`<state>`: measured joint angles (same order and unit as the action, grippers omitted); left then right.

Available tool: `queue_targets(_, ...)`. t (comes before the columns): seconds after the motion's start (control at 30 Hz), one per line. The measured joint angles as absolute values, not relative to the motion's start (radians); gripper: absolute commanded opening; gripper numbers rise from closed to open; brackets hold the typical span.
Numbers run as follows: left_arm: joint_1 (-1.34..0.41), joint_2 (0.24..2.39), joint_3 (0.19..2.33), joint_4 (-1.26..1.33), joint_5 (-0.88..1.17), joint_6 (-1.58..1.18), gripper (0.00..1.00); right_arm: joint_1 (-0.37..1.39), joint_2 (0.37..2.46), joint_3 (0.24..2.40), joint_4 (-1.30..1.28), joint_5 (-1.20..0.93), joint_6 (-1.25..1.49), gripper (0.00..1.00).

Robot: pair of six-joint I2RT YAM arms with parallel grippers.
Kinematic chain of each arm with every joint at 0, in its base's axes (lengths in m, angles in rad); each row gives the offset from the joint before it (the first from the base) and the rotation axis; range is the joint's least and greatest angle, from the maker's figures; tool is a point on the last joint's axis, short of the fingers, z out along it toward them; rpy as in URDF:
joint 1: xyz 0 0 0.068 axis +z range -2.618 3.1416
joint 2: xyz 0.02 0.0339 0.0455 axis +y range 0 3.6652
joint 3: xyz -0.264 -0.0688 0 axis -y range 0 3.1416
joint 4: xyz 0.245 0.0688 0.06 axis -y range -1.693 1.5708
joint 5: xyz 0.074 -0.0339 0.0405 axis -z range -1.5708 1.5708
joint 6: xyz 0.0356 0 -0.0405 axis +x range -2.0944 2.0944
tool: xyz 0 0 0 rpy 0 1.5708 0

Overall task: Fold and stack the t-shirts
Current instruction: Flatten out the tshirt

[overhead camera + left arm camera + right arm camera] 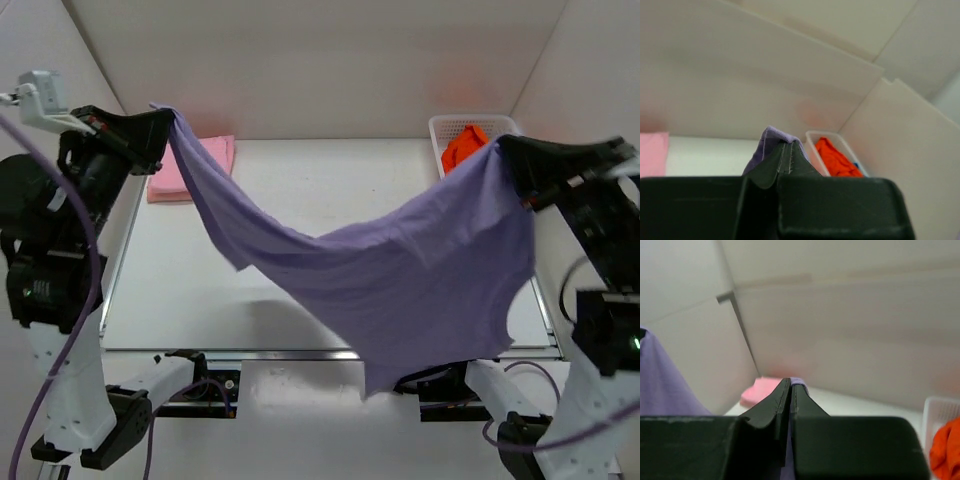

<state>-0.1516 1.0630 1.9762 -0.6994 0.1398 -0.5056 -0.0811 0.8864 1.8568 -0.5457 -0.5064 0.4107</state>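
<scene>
A lavender purple t-shirt point(400, 280) hangs stretched in the air between both arms, sagging in the middle above the table. My left gripper point(165, 125) is shut on its upper left corner, high at the back left; a purple fold point(769, 141) sticks out past its fingertips. My right gripper point(500, 150) is shut on the shirt's upper right corner point(799, 382), high at the right. A folded pink t-shirt point(195, 165) lies at the back left of the table. An orange t-shirt point(463, 145) lies in the white basket point(440, 130), with a bit of blue point(857, 165) beside it.
The white basket stands at the back right corner. White walls close the workspace at the back and sides. The white table top point(300, 190) shows behind the hanging shirt, and the table's front edge point(200, 350) runs below it.
</scene>
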Motion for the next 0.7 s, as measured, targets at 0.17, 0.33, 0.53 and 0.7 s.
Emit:
queue_targets(0.17,-0.103,1.134,1.793,-0.684,0.146,-0.487,0.0,-0.133,1.024,1.67,-0.497,-0.593,0.423,0.0)
queue_targets(0.33,-0.042,1.311,1.656,-0.703,0.152,-0.459,0.0,-0.172,1.169,1.496,-0.479,-0.647,0.445,0.0)
queue_targets(0.53,0.005,1.563,1.853,-0.804,0.172,-0.453,0.0,-0.089,1.335,1.681,-0.542,-0.636,0.418,0.0)
queue_targets(0.7,0.089,1.631,2.188,-0.825,0.222,-0.473,0.0,-0.13,1.398,2.007,-0.54,-0.664,0.414,0.0)
